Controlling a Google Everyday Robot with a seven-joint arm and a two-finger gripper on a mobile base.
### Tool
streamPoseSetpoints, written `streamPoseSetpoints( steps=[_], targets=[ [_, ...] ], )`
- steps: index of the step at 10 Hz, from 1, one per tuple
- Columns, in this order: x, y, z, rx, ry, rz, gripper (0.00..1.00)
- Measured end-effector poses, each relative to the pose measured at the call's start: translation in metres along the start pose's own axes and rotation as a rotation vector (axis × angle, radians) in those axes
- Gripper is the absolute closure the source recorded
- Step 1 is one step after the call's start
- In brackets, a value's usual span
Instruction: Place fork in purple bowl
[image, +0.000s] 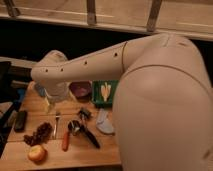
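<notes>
Fork (56, 123), slim and silver-grey, lies flat near the spread pincer (49, 104).

The gripper (49, 104) hangs just left of the purple bowl (81, 90), mostly hidden under the arm's (85, 64) thick wrist. That wrist leaves the bowl's left rim in view. Right of the bowl, the green tray (114, 100) disappears behind the arm's big pale shell, and the pale thing (105, 91) lying in it is too blurred to name. The shell hides the worktop (35, 107) right of the bowl too. In front of the bowl, a small dark object (84, 114) cannot be made out, and the fork's (56, 123) tines are too small to see. Far left of the bowl, a black item (20, 121) is only a blur.
</notes>
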Motion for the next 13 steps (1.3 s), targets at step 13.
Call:
streamPoseSetpoints(
  steps=[13],
  targets=[
    [-0.063, 0.076, 0.131, -0.104, 0.108, -0.112, 0.20]
  ],
)
